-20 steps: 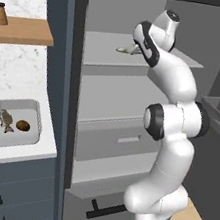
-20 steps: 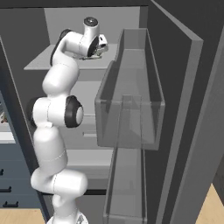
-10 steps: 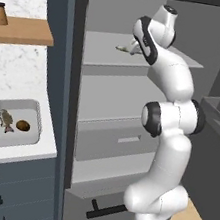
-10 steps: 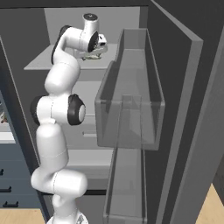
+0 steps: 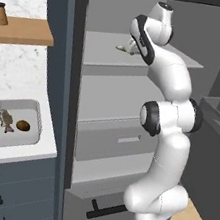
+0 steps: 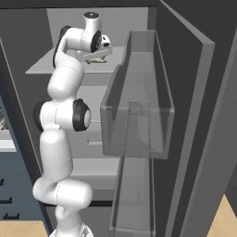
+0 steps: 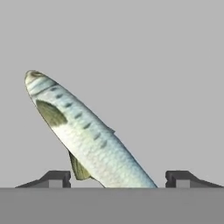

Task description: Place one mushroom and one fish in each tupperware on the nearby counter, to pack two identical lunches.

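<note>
- Inside the open fridge [image 5: 63, 99], our white arm [image 5: 168, 122] reaches up to the upper shelf [image 5: 106, 55], the hand turned down toward the grey shelf surface.
- On the off-white counter [image 5: 23, 156] to the left, one grey tupperware [image 5: 17, 108] already holds a fish and a mushroom [image 5: 22, 126]; we cannot make out a second container from here.
- The fish [image 7: 85, 135] we are after lies on the fridge shelf, seen in the left base view as a small pale shape just beside the hand [image 5: 123, 48], and in the right base view just under it [image 6: 97, 60].
- In the hand view it runs diagonally, head up and to the left, tail end dropping between the two dark finger tips.
- Our gripper [image 7: 118, 177] stands spread wide, one tip on either side of the fish's rear half; neither pad visibly touches it, so nothing is pinched yet.
- We judge the step in hand to be the grasp of this second fish.
- To do it well, we would want the pads to meet the body across its width, not along it, so a slight turn of the wrist may help.
- The body sits nearer the right tip, so centring before closing should keep it from being nudged aside.
- The scales look slick and the shape tapers; a grip on the thicker middle seems safer than one near the tail.
</note>
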Robot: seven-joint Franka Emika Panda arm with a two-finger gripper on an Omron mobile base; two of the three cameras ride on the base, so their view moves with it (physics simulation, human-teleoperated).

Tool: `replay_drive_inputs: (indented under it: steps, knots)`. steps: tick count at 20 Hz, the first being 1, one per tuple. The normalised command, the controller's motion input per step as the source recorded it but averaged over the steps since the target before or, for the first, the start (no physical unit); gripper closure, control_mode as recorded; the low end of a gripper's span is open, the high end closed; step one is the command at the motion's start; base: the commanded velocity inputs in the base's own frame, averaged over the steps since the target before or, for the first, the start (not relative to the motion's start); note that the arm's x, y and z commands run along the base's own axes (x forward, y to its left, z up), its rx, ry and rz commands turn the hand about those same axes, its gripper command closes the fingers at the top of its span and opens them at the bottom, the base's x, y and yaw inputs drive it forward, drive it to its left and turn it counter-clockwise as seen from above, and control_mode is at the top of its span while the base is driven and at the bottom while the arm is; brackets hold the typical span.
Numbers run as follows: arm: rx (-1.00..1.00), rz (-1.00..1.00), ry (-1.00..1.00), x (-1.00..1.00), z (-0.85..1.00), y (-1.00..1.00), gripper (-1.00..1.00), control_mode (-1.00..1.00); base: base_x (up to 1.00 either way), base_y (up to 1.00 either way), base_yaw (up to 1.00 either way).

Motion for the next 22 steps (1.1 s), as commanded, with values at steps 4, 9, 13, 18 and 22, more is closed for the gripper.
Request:
replay_drive_inputs:
  steps: [4,9,13,18,22]
  knots:
    - [-0.09,0.0,0.0,-0.09,-0.42,0.02,1.0,-1.0,0.0,0.0,0.0]
    - [-0.02,0.0,0.04,-0.26,-0.42,0.0,1.0,-1.0,0.0,0.0,0.0]
    - [0.0,0.0,0.03,-0.42,-0.34,0.0,1.0,-1.0,0.0,0.0,0.0]
    - [-0.05,0.0,-0.05,-0.7,-0.19,0.0,1.0,-1.0,0.0,0.0,0.0]
    - [-0.1,0.0,-0.18,-0.92,-0.26,0.0,1.0,-1.0,0.0,0.0,0.0]
